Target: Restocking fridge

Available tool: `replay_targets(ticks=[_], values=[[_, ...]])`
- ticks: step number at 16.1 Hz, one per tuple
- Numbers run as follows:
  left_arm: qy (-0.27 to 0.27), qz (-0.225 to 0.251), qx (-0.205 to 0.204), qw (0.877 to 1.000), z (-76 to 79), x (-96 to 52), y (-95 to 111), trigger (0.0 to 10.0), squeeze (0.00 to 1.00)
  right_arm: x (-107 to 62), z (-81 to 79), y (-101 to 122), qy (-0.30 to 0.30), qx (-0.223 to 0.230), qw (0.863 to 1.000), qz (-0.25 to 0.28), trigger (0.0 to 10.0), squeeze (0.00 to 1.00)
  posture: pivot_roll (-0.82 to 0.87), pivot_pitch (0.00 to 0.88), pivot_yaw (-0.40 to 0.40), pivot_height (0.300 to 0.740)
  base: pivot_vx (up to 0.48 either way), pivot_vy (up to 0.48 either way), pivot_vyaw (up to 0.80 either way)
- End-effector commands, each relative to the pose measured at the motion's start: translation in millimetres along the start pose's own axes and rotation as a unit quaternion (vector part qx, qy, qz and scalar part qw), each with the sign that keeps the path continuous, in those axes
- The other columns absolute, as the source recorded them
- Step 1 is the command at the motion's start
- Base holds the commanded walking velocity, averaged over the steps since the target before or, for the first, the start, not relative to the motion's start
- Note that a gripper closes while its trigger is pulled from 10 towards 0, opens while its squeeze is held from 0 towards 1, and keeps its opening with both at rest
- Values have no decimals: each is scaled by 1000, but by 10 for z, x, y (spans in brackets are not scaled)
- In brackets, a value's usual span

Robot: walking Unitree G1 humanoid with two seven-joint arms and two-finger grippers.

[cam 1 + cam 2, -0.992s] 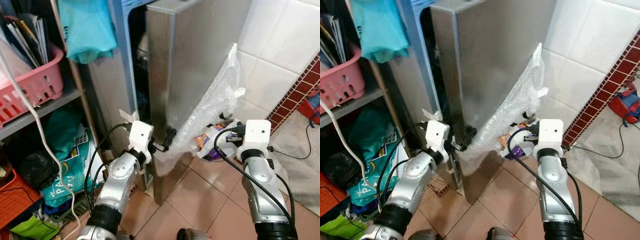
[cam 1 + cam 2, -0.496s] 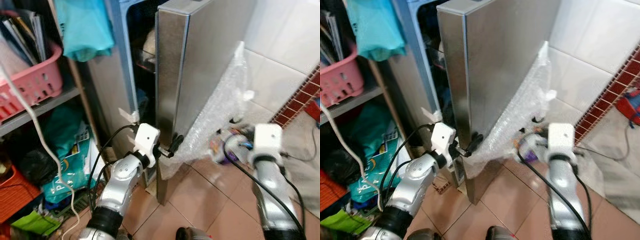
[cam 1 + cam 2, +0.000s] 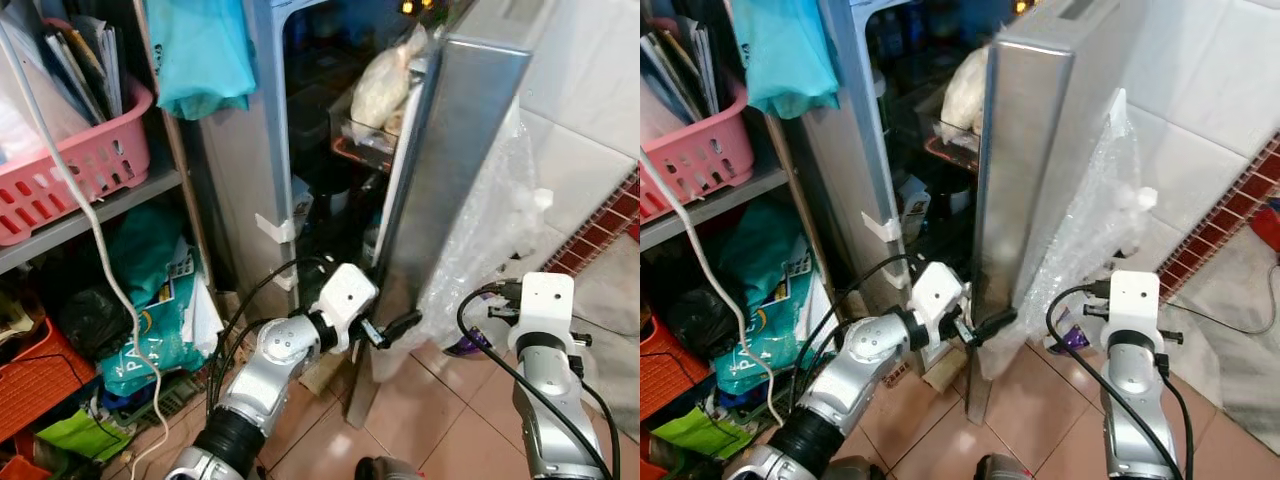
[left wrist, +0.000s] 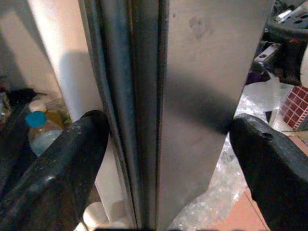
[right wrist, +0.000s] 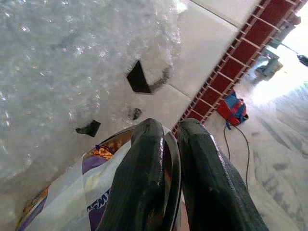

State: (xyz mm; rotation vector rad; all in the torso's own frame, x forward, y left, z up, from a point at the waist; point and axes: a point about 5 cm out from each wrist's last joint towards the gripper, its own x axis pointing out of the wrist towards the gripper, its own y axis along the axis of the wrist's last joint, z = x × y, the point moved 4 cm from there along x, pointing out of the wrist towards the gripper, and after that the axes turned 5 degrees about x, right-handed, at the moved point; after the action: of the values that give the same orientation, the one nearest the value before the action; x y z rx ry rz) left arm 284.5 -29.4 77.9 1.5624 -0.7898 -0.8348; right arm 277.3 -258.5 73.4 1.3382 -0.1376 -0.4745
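Note:
The steel fridge door [image 3: 455, 170] stands partly open, showing dark shelves and a pale bag of food [image 3: 381, 80] in the door rack. My left gripper [image 4: 168, 126] is open with one finger on each side of the door's lower edge [image 3: 400, 325]. My right gripper [image 5: 166, 132] is low on the right, behind the door, shut on the thin rim of a plastic-wrapped bowl [image 5: 91, 202] that holds purple packets [image 3: 468, 342]. A bottle with a blue cap [image 4: 37, 129] stands inside the fridge.
Bubble wrap [image 3: 490, 235] hangs between the door and the white tiled wall. On my left a shelf unit carries a pink basket [image 3: 75, 165], a teal bag [image 3: 200, 50] and clutter beneath. A white cable [image 3: 95, 270] dangles there. Tiled floor [image 3: 440, 420] lies below.
The fridge door has swung wider open, with my left gripper following its lower edge to the right. The inside shelves now show. My right arm has dropped lower with the bowl.

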Motion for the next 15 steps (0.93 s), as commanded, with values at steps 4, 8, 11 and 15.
replay_targets(ticks=[4, 8, 11, 15], values=[[35, 27, -4, 999, -89, 52, 132, 10000, 0, 52, -37, 157, -3, -2, 1000, 19, 10000, 0, 17, 0, -19, 740, 290, -143, -200], [39, 32, -2, 999, -115, 80, 153, 10000, 0, 22, -22, 155, -3, -5, 1000, 20, 10000, 0, 1, 0, -18, 740, 413, 0, -800], [35, 37, -1, 999, -107, 121, 182, 10000, 0, 23, 1, 174, -8, -2, 1000, 23, 10000, 0, -11, 0, -7, 740, 421, 0, -483], [29, 35, -1, 999, -97, 135, 165, 10000, 0, 17, -15, 177, -8, -1, 1000, 23, 10000, 0, -7, 0, -7, 740, 364, 0, 0]])
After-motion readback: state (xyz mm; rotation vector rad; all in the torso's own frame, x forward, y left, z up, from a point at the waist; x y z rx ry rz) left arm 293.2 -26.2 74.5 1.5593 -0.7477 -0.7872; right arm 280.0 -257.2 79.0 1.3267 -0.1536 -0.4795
